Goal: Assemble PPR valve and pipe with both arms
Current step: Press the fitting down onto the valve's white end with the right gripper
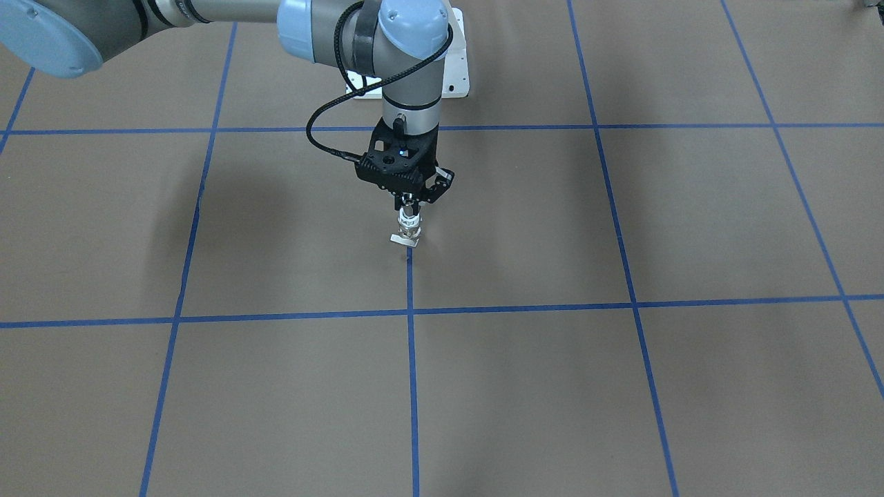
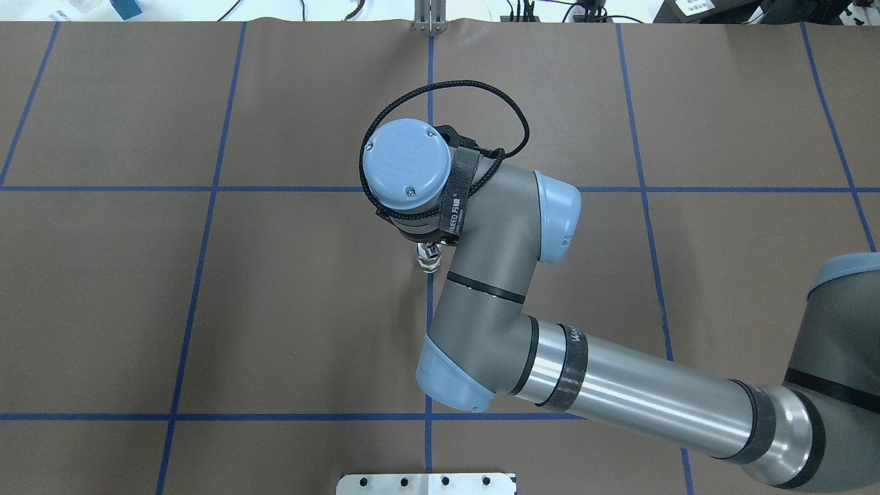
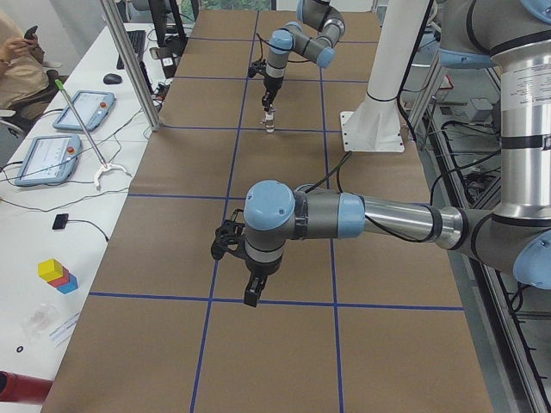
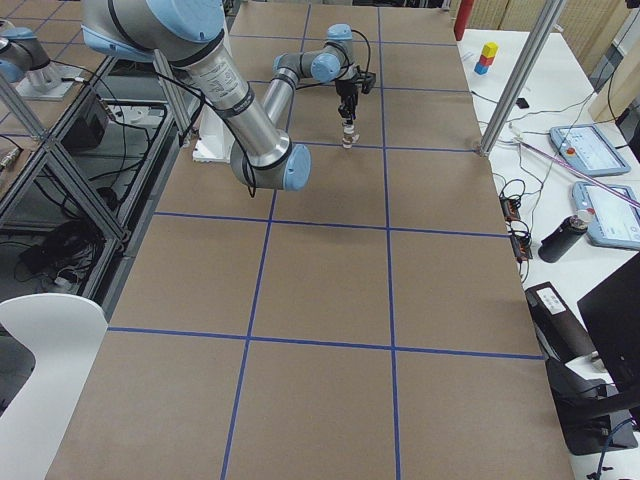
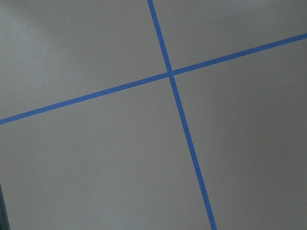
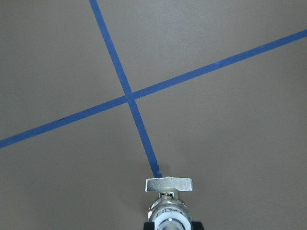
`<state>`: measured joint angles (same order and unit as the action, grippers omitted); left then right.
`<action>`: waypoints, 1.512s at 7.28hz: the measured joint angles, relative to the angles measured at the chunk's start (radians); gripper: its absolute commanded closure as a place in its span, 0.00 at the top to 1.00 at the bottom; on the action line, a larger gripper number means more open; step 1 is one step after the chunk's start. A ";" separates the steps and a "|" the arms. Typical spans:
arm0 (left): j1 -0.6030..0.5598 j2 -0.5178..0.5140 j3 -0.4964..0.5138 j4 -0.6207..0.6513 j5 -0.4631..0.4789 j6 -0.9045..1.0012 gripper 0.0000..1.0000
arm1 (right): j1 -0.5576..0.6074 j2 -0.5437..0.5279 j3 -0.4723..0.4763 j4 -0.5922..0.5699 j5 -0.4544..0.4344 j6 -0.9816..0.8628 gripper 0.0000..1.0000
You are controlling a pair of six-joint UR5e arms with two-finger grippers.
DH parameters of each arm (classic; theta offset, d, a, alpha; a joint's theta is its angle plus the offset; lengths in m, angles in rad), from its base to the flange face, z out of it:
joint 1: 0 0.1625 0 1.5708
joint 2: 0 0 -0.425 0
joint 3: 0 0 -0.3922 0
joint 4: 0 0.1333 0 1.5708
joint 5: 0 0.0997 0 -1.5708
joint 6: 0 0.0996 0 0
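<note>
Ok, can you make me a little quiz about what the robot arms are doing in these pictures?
1. True or false: the PPR valve lies loose on the table, with nothing holding it.
2. Which one grips the valve? A) the left end effector B) the right end effector C) neither
3. Fill in: the tape lines on the table are ____.
Key: 1 false, it is held from above. 2 B. 3 blue.
</note>
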<state>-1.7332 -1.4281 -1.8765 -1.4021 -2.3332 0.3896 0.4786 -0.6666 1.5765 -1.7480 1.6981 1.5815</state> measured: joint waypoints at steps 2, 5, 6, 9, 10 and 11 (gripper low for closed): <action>0.001 0.000 0.000 0.000 0.000 0.000 1.00 | -0.001 -0.004 -0.001 0.003 0.000 -0.001 0.00; 0.001 0.000 0.000 0.000 0.000 -0.001 1.00 | -0.001 -0.007 -0.001 0.008 0.000 -0.001 0.00; 0.001 0.000 0.000 0.000 0.000 -0.001 1.00 | -0.001 -0.007 -0.001 0.009 0.000 -0.001 0.00; 0.001 0.000 -0.001 0.000 0.000 -0.002 1.00 | 0.000 -0.008 -0.001 0.021 0.000 0.000 0.18; 0.001 0.000 -0.001 0.000 0.001 -0.002 1.00 | 0.000 -0.009 -0.001 0.027 0.000 0.000 0.25; 0.001 0.000 -0.001 0.000 0.000 -0.002 1.00 | 0.000 -0.010 -0.001 0.029 -0.001 0.000 0.30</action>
<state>-1.7319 -1.4285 -1.8776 -1.4021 -2.3328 0.3877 0.4786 -0.6765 1.5754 -1.7192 1.6971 1.5815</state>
